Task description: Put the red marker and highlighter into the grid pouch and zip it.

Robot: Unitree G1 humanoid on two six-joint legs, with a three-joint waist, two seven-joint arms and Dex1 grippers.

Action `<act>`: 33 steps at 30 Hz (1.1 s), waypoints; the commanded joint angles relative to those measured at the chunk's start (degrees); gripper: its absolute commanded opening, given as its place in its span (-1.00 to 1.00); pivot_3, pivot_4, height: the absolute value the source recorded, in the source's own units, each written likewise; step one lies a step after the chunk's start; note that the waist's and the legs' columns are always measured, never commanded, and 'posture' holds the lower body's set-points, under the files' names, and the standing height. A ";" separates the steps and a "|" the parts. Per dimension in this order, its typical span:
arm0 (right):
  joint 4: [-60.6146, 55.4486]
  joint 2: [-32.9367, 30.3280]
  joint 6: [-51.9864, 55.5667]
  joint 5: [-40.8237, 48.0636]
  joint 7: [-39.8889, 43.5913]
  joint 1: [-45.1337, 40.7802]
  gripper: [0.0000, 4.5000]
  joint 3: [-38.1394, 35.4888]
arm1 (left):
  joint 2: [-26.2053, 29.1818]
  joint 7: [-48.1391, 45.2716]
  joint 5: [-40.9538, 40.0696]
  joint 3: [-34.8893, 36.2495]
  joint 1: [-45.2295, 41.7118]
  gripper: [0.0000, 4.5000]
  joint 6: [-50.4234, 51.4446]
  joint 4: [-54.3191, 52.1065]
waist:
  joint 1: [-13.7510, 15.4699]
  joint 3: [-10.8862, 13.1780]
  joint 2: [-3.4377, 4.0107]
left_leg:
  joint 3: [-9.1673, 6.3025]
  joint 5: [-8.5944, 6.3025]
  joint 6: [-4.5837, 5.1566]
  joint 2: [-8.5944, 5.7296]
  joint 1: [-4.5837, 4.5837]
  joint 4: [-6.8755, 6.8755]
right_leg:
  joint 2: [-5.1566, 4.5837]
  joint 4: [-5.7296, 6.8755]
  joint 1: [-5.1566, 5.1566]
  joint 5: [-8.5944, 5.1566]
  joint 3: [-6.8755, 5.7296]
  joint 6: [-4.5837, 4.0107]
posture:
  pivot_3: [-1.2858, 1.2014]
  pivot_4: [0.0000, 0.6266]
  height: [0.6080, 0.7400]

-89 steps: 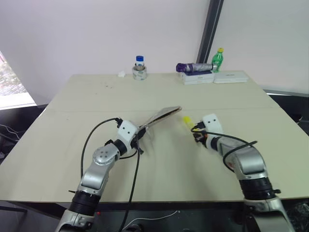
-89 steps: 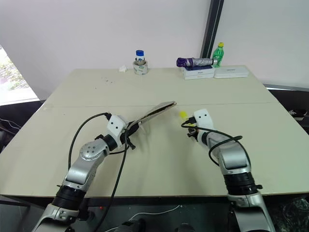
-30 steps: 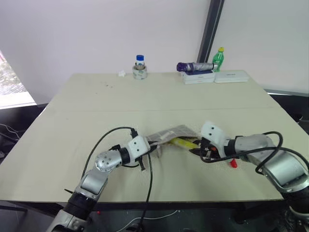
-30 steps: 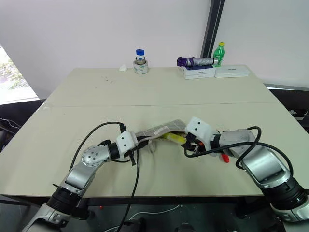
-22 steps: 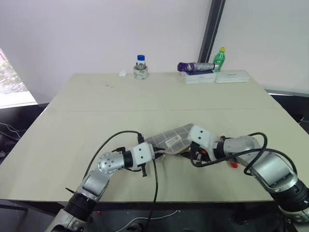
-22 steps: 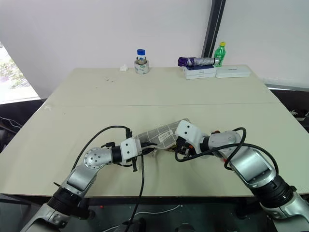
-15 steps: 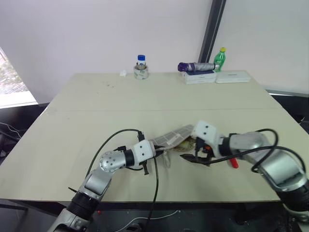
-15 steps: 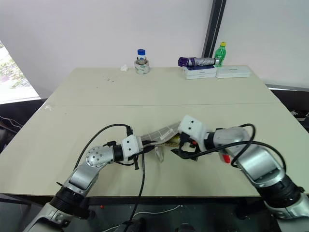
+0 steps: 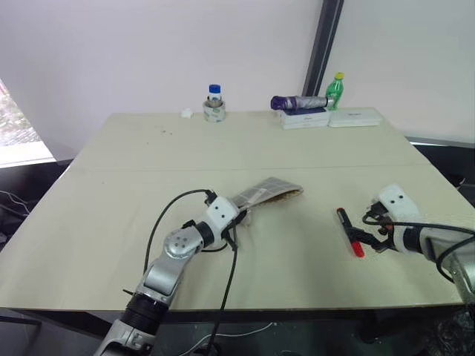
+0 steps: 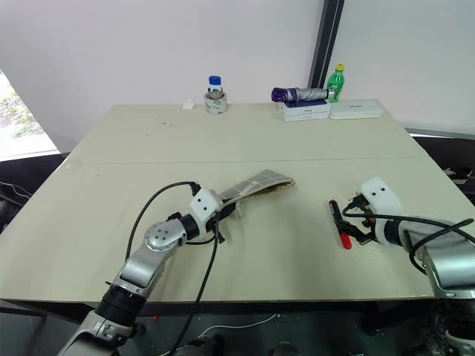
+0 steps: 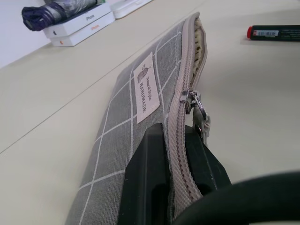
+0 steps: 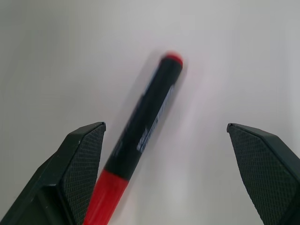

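Observation:
The grid pouch [image 9: 267,191] lies mid-table, grey with white lines and a white label [image 11: 146,86]; its zip pull [image 11: 194,101] hangs at the partly open mouth. My left gripper [image 11: 173,187] is shut on the pouch's zip edge at its near end. The red marker [image 9: 349,231] lies flat on the table to the right, black barrel with a red cap [image 12: 105,199]. My right gripper [image 12: 165,126] hovers just over it, open, one finger [image 12: 79,159] on each side of the barrel. The highlighter is hidden from view.
Along the far edge stand a blue-lidded jar [image 9: 214,104], a green bottle [image 9: 338,87], and a purple folded umbrella [image 9: 299,102] on white boxes [image 9: 355,117]. A black cable [image 9: 167,222] loops beside my left arm.
My right gripper has left the pouch's mouth, opened and swung right to the red marker. The yellow highlighter no longer sticks out of the pouch. My left gripper kept its hold.

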 commanded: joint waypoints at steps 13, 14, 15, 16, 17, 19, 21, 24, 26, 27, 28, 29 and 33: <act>-11.61 -5.04 -9.38 0.43 4.76 1.26 -0.86 2.75 | 0.49 -0.36 -1.46 1.86 -2.32 -1.00 -1.25 0.46 | -0.11 0.00 0.06 | 0.02 0.00 0.00 -0.01 0.00 0.05 | -0.01 0.00 0.00 0.00 0.01 0.01 | 0.03 -0.52 0.94; -14.15 -6.48 -10.71 0.93 6.71 0.73 -0.86 3.86 | 0.57 -0.71 -1.66 1.88 -2.33 -1.00 -1.32 0.33 | -0.15 0.00 0.06 | 0.02 0.00 0.00 -0.01 0.00 0.04 | 0.00 0.00 0.01 0.00 0.00 0.02 | 0.03 -0.52 0.94; -15.69 -7.35 -11.43 1.43 7.88 0.22 -0.86 4.56 | 0.63 -0.99 -1.75 1.89 -2.32 -1.00 -1.38 0.21 | -0.25 0.00 0.05 | 0.02 0.00 0.00 -0.01 0.00 0.03 | 0.00 -0.01 0.00 -0.01 0.00 0.02 | 0.03 -0.52 0.94; -16.69 -8.04 -11.83 1.74 8.66 -0.53 -0.86 5.29 | 0.65 -1.29 -1.87 1.90 -2.29 -1.00 -1.41 0.06 | -0.26 0.00 0.02 | 0.03 0.00 0.00 0.00 0.00 0.03 | 0.02 -0.01 0.01 -0.01 0.00 0.02 | 0.03 -0.52 0.94; -17.17 -8.54 -12.11 1.48 8.94 -1.43 -0.86 6.24 | 0.68 -1.47 -1.92 1.90 -2.25 -1.00 -1.38 -0.08 | -0.18 0.01 0.01 | 0.02 0.00 0.00 0.00 0.00 0.04 | 0.03 -0.02 0.02 -0.01 -0.01 0.02 | 0.03 -0.52 0.94; -17.10 -8.83 -11.97 -0.32 8.31 -4.13 -0.86 9.26 | 0.62 -1.84 -2.17 1.79 -2.03 -1.00 -1.34 -0.61 | -0.06 0.02 0.00 | 0.00 0.00 0.00 0.01 0.00 0.06 | 0.01 -0.02 0.05 -0.01 -0.01 0.02 | 0.03 -0.52 0.94; -16.80 -8.86 -11.94 -1.57 8.01 -6.14 -0.86 11.53 | 0.59 -2.03 -2.26 1.58 -1.83 -1.00 -1.28 -1.13 | 0.14 0.02 -0.02 | -0.02 0.00 0.00 0.01 0.00 0.08 | -0.02 -0.02 0.05 -0.01 -0.01 0.02 | 0.03 -0.52 0.94; -15.95 -9.39 -12.19 -3.29 8.20 -7.88 -0.86 13.93 | 0.62 -2.29 -2.20 1.26 -1.62 -1.00 -1.34 -1.63 | 0.14 0.02 -0.02 | -0.03 0.00 0.00 0.00 -0.01 0.07 | -0.03 -0.03 0.04 -0.01 -0.01 0.02 | 0.03 -0.52 0.94; -15.40 -9.75 -12.51 -4.32 8.51 -8.57 -0.86 15.13 | 0.59 -2.31 -2.08 1.19 -1.56 -1.00 -1.34 -1.77 | 0.13 0.02 -0.02 | -0.04 0.00 0.00 0.00 -0.03 0.06 | -0.03 -0.03 0.01 -0.01 -0.01 0.02 | 0.03 -0.52 0.94; -15.14 -9.80 -12.65 -4.58 8.61 -8.87 -0.86 15.49 | 0.54 -2.32 -2.07 1.19 -1.52 -1.00 -1.29 -1.82 | 0.11 0.02 -0.02 | -0.04 0.00 0.00 0.00 -0.03 0.06 | -0.03 -0.03 0.01 -0.01 -0.01 0.02 | 0.03 -0.52 0.94; -14.85 -9.61 -12.57 -4.71 8.66 -9.29 -0.86 15.70 | 0.52 -2.40 -2.09 1.16 -1.42 -1.00 -1.24 -1.97 | 0.09 0.02 -0.02 | -0.04 0.00 0.00 0.00 -0.03 0.06 | -0.03 -0.03 0.01 -0.01 -0.01 0.02 | 0.03 -0.52 0.94; -14.59 -9.42 -12.51 -4.87 8.71 -9.68 -0.86 15.89 | 0.57 -2.58 -2.10 1.07 -1.32 -1.00 -1.23 -2.11 | 0.07 0.02 -0.02 | -0.04 0.00 0.00 0.00 -0.03 0.05 | -0.03 -0.03 0.01 -0.01 -0.01 0.02 | 0.03 -0.52 0.94; -13.62 -9.52 -13.22 -6.50 9.04 -10.74 -0.86 17.53 | 1.15 -3.70 -1.49 0.13 -0.69 -1.00 -1.84 -2.70 | -0.03 0.02 -0.01 | -0.04 0.00 0.00 0.01 -0.03 0.05 | -0.02 -0.03 0.00 -0.01 -0.01 0.01 | 0.03 -0.52 0.94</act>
